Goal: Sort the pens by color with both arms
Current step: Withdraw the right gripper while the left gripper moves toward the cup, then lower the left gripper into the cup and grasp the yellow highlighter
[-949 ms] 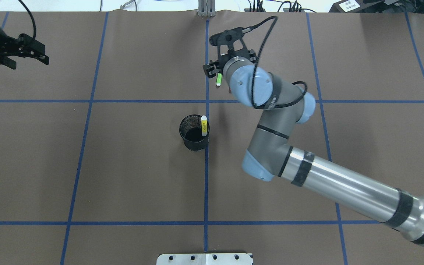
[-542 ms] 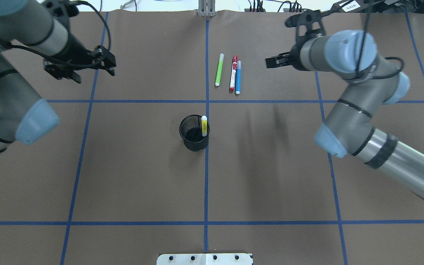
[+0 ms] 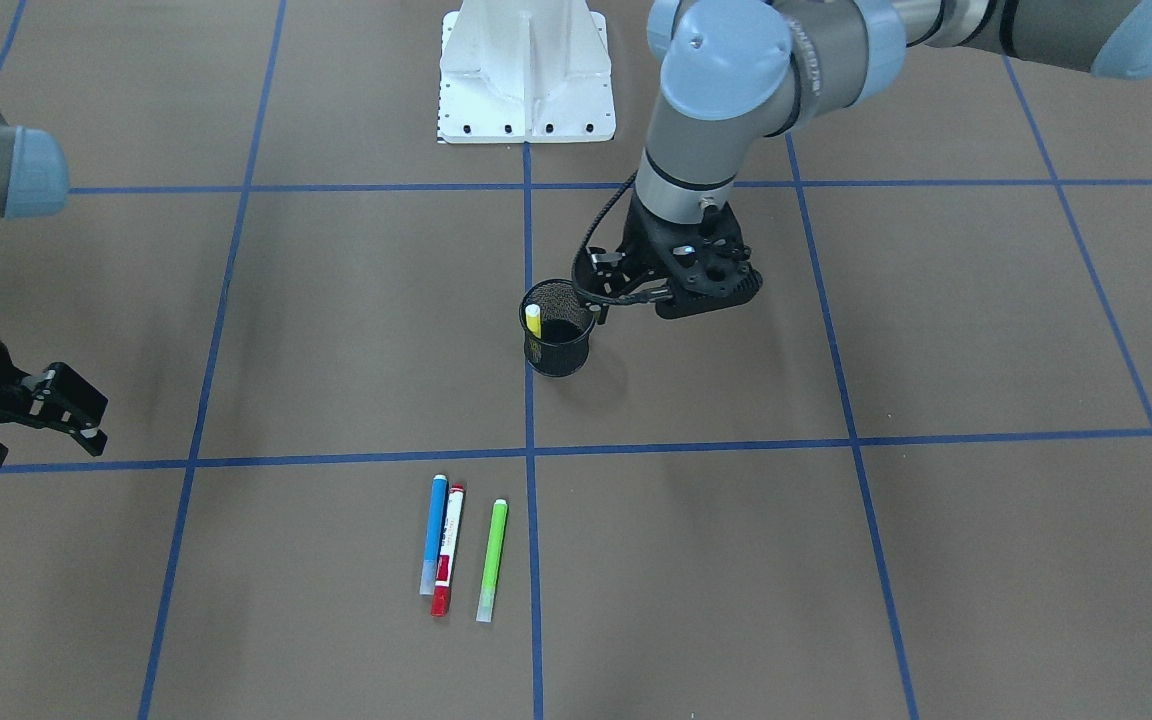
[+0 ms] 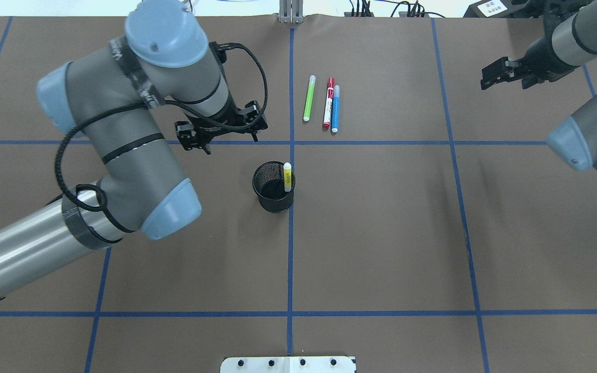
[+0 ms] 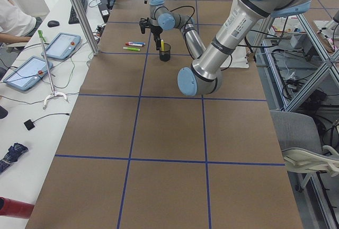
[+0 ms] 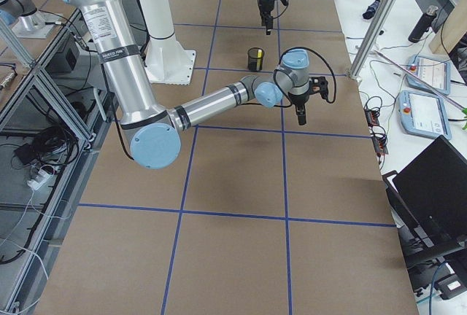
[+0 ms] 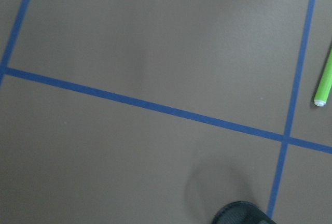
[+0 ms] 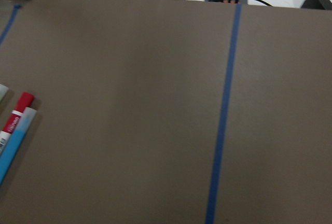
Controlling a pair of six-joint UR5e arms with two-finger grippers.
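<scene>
I judge this the approach to a pick: the left gripper (image 4: 224, 135), jaws wide and empty, hovers upper-left of the mesh cup (image 4: 278, 206) at centre frame, where the yellow pen (image 4: 287, 177) stands. Next it must centre over that pen. The right gripper (image 4: 487, 77), also wide and empty, sits upper right.

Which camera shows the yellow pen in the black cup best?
The overhead exterior view: the yellow pen stands against the mesh cup's rim, label visible. Front-facing shows only its top; side views a tiny speck; wrist views miss it.
</scene>
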